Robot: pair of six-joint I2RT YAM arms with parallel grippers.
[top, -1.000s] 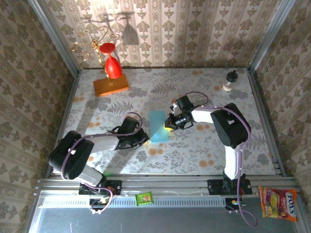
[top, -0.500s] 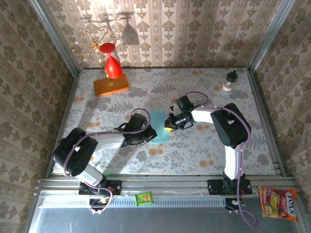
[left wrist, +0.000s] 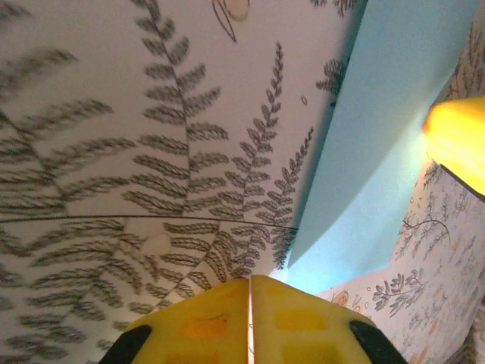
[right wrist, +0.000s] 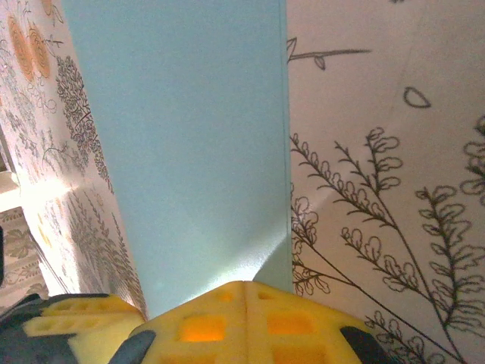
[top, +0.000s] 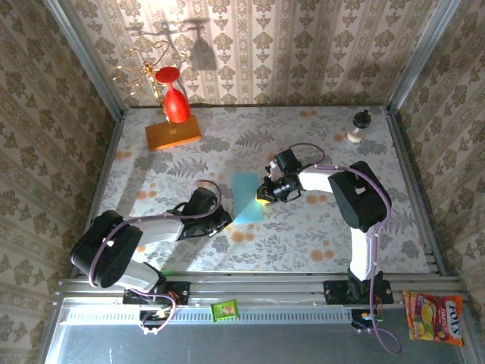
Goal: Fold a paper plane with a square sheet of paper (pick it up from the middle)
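At the middle of the floral table [top: 326, 136], the light-blue sheet of paper [top: 246, 199] lies folded into a narrow strip. The right gripper [top: 262, 196], fingers pressed together, rests at its right edge. The left gripper [top: 225, 220], likewise closed and empty, sits just beside its near-left corner.

Left end effector [left wrist: 250, 296] closed, right end effector [right wrist: 244, 299] apparently closed, both low

Table layout, seen from above.
The paper sheet [top: 246, 197] is laid mid-table, flanked by the left gripper [top: 226, 218] and the right gripper [top: 262, 195]; a block [top: 173, 134] is set back-left.
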